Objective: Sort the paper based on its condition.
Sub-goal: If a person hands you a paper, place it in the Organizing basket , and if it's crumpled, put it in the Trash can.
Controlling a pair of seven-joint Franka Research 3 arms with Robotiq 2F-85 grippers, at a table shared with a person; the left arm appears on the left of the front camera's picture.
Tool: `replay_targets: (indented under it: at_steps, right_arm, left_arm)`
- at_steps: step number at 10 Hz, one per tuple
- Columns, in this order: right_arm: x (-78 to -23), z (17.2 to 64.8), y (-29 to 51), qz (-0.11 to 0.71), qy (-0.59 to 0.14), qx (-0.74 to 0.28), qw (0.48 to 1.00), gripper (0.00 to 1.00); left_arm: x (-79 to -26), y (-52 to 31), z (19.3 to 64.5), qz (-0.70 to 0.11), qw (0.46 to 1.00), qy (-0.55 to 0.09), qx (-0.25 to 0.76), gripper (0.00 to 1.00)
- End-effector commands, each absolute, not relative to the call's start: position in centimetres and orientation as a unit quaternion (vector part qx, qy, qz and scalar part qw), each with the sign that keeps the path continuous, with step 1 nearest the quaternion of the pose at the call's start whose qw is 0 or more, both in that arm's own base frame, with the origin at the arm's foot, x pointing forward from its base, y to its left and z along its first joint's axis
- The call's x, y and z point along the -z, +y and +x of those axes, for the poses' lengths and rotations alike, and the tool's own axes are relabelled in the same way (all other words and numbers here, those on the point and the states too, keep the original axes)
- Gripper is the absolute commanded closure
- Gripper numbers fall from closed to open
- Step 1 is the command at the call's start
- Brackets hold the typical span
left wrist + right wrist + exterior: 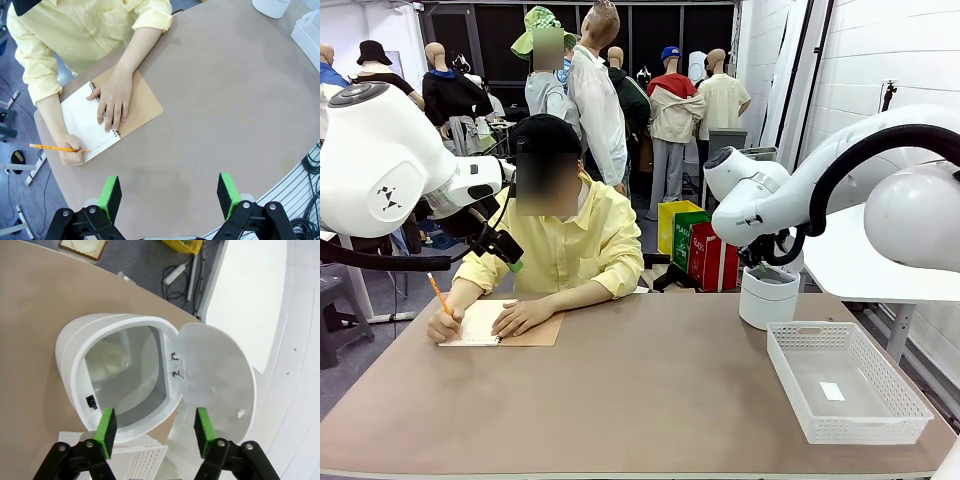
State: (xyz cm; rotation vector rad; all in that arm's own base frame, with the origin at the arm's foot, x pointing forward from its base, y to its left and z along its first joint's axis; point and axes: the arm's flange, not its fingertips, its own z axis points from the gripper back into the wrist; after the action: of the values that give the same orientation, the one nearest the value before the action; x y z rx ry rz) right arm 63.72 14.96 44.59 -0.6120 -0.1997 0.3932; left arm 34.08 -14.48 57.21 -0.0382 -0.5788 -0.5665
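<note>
Right end effector [155, 412], jaws spread, over white bin [67, 355], lid [215, 370] flipped aside

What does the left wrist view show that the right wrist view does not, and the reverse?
Left wrist view: a person's hand flat on the notebook, the other hand writing with a pencil, the open left claw. Right wrist view: the inside of the bin, its lid open, the open right claw. Both: the table, the bin, the basket.
</note>
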Motion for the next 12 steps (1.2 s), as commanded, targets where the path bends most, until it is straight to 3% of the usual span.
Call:
replay_targets:
  at_steps: [1,12]
  right_arm:
    - [-45.57,63.79,15.72,-0.297,-0.095,-0.184,0.932,0.0]
    - [-45.76,63.58,15.91,-0.298,-0.103,-0.192,0.929,0.0]
  left_arm:
    - [-57.1,-14.36,34.2,-0.018,0.916,-0.287,0.279,0.0]
    - [-57.1,-14.36,34.2,-0.018,0.916,-0.287,0.279,0.0]
